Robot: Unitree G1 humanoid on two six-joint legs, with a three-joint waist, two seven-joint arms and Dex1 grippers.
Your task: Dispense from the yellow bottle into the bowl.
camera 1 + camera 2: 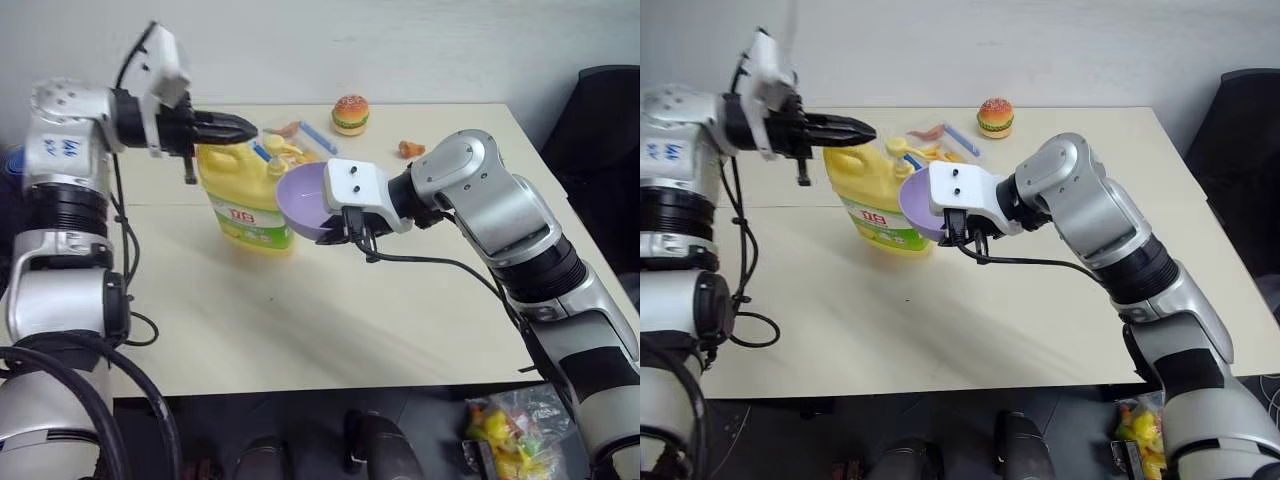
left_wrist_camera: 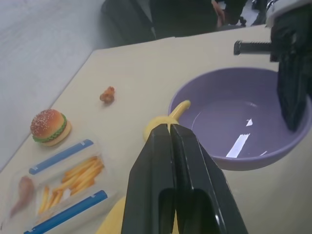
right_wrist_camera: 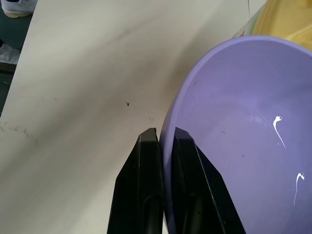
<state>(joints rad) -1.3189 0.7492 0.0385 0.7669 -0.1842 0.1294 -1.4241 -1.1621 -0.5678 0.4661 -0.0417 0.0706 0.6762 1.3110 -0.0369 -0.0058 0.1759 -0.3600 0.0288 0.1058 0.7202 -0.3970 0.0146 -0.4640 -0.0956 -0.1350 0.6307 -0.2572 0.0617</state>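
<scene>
- Two grippers are raised above the table (image 1: 300, 330).
- Left gripper (image 1: 245, 127): fingers pressed together, holding nothing, hovering just above the yellow bottle (image 1: 245, 205) and its pump top (image 2: 168, 122).
- Right gripper (image 3: 165, 136): fingers clamped on the rim of the lavender bowl (image 1: 310, 200).
- Bowl position: lifted, tilted, just beside the bottle's spout.
</scene>
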